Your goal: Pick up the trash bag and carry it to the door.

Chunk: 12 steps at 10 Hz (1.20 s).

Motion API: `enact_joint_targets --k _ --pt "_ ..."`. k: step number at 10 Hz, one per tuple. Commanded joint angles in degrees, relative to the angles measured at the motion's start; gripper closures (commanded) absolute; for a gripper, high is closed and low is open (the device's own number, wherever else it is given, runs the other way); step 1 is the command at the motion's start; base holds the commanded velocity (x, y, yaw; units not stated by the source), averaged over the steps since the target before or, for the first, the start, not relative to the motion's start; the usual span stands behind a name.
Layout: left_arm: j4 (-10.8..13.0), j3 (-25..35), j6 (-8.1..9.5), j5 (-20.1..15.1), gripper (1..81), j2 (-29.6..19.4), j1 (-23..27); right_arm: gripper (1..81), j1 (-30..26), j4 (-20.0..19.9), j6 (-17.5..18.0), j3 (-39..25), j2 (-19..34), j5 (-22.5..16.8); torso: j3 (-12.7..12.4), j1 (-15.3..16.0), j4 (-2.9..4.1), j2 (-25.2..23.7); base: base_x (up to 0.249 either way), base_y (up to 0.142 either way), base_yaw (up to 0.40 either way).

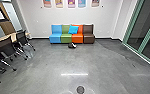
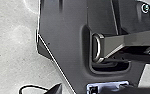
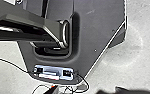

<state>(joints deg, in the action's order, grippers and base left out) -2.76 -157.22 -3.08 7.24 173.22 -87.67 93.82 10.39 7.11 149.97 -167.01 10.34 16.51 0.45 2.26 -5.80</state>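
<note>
On the grey floor in front of the coloured seats, a small black bundle with a white patch is seen in the head view; it looks like the trash bag, but is too far off to be sure. It lies well ahead of the robot, far from both arms. A green-framed glass front stands along the right; which part is the door, I cannot tell. Dark parts of my left gripper are at the edge of the left wrist view, and those of my right gripper at the edge of the right wrist view.
A row of blue, green, orange and brown seats with a blue cushion stands against the far wall. Black chairs on legs line a table at the left. A round dark disc shows close in front.
</note>
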Motion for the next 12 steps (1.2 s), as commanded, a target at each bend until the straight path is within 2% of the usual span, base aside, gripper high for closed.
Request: enact_joint_targets --k 1,8,12 --pt "-0.6 -0.1 0.01 -3.5 1.0 0.2 1.0 1.0 -0.5 1.0 -0.1 -0.4 0.6 -3.4 0.0 0.0 0.0 0.0 0.15 0.0 0.0" --pt "-0.6 -0.1 0.01 -3.5 1.0 0.1 1.0 1.0 -0.6 1.9 -0.1 -0.4 0.4 -3.5 0.0 0.0 0.0 0.0 0.151 0.0 0.0" --pt "-0.7 -0.1 0.01 -3.5 1.0 0.2 1.0 1.0 -0.6 1.9 -0.1 -0.4 0.4 -3.4 0.0 0.0 0.0 0.0 0.151 0.07 0.0"
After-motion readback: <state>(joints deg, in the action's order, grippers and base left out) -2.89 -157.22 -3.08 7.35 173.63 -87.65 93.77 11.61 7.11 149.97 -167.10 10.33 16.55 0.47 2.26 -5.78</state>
